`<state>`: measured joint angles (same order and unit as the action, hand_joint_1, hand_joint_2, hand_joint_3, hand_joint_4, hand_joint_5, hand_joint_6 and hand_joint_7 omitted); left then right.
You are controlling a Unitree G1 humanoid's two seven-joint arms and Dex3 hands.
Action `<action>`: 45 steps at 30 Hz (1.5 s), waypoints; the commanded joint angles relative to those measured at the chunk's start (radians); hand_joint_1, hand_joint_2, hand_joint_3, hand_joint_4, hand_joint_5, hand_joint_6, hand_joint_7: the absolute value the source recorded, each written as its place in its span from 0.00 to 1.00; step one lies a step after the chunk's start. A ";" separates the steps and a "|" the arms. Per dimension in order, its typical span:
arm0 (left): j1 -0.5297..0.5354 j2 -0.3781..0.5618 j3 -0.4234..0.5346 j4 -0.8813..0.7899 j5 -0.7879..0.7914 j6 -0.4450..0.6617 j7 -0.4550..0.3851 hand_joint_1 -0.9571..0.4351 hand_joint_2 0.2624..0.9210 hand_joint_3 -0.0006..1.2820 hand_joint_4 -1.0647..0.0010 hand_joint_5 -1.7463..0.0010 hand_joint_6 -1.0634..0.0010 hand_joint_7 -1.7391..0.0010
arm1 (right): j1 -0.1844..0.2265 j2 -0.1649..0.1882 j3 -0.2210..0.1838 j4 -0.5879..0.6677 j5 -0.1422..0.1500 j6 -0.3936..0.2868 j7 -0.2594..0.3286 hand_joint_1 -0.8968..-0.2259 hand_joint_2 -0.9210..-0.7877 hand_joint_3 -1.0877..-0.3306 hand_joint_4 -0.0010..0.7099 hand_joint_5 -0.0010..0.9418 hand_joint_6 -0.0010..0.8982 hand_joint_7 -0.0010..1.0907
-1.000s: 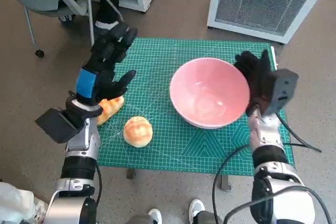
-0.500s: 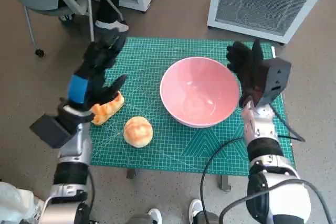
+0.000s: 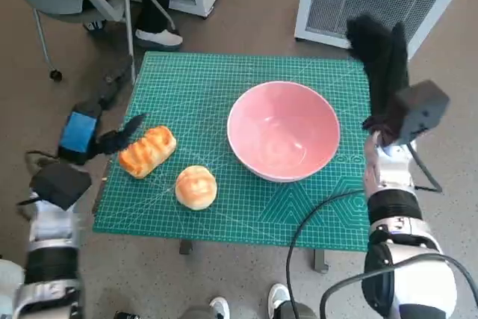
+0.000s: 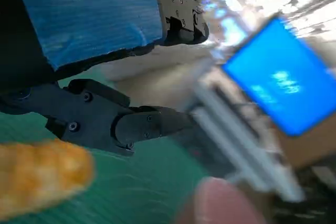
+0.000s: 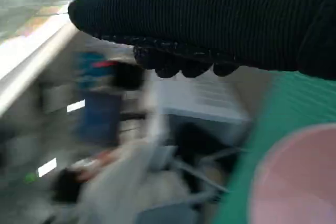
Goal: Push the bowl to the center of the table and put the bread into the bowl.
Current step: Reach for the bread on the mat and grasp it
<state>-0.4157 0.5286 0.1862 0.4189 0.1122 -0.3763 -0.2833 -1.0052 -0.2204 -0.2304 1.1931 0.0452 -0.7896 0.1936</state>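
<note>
The bread, a round golden bun (image 3: 196, 187) and a long golden loaf (image 3: 147, 151), lay on the green cutting mat (image 3: 224, 80). The loaf sat just beyond the left hand (image 3: 95, 132), whose fingers were apart and held nothing. The big pink bowl (image 3: 283, 131) sat mid-table. The right hand (image 3: 381, 54), fingers straight and empty, hung past the bowl. I think the left fingers should wrap the loaf's middle gently.

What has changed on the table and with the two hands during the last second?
The pink bowl slid a little toward the table's middle, pushed by the right hand, which then lifted off its rim and rose past the mat's far edge. The left hand drew back from above the bread loaf to the mat's left edge; it holds nothing. The loaf and the round bun stayed in place.
</note>
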 commanded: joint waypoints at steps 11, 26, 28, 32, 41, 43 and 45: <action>0.003 0.115 -0.167 -0.148 0.306 0.423 0.010 0.32 1.00 0.21 0.74 1.00 0.66 0.97 | 0.137 0.032 0.104 -0.252 0.082 -0.385 0.251 0.42 0.00 0.37 0.38 0.01 0.39 0.02; -0.085 0.132 -0.355 -0.081 0.480 0.612 -0.091 0.27 1.00 0.15 0.78 1.00 0.68 1.00 | 0.197 0.013 0.138 -0.371 -0.070 -0.417 0.127 0.41 0.00 0.36 0.39 0.01 0.36 0.02; -0.103 0.123 -0.367 -0.061 0.481 0.627 -0.098 0.26 1.00 0.15 0.79 1.00 0.70 1.00 | 0.199 0.014 0.141 -0.374 -0.080 -0.415 0.113 0.41 0.00 0.36 0.39 0.01 0.36 0.02; -0.138 0.102 -0.389 -0.011 0.475 0.637 -0.098 0.26 1.00 0.15 0.82 1.00 0.74 1.00 | 0.202 0.016 0.150 -0.376 -0.093 -0.412 0.090 0.42 0.00 0.37 0.38 0.00 0.36 0.02; -0.220 0.048 -0.436 0.149 0.475 0.631 -0.059 0.26 1.00 0.16 0.85 1.00 0.76 1.00 | 0.209 0.008 0.168 -0.379 -0.111 -0.404 0.053 0.40 0.00 0.38 0.37 0.00 0.35 0.02; -0.243 0.032 -0.448 0.202 0.478 0.626 -0.044 0.26 1.00 0.16 0.85 1.00 0.76 1.00 | 0.211 0.007 0.171 -0.383 -0.111 -0.403 0.049 0.40 0.00 0.38 0.37 0.00 0.35 0.02; -0.264 0.018 -0.458 0.251 0.479 0.619 -0.028 0.26 1.00 0.16 0.86 1.00 0.77 1.00 | 0.213 0.006 0.175 -0.386 -0.111 -0.400 0.045 0.40 0.00 0.38 0.37 0.00 0.35 0.02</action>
<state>-0.6466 0.5701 -0.2517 0.6024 0.5848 0.2490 -0.3348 -0.8161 -0.2040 -0.0678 0.8104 -0.0474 -1.2014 0.2479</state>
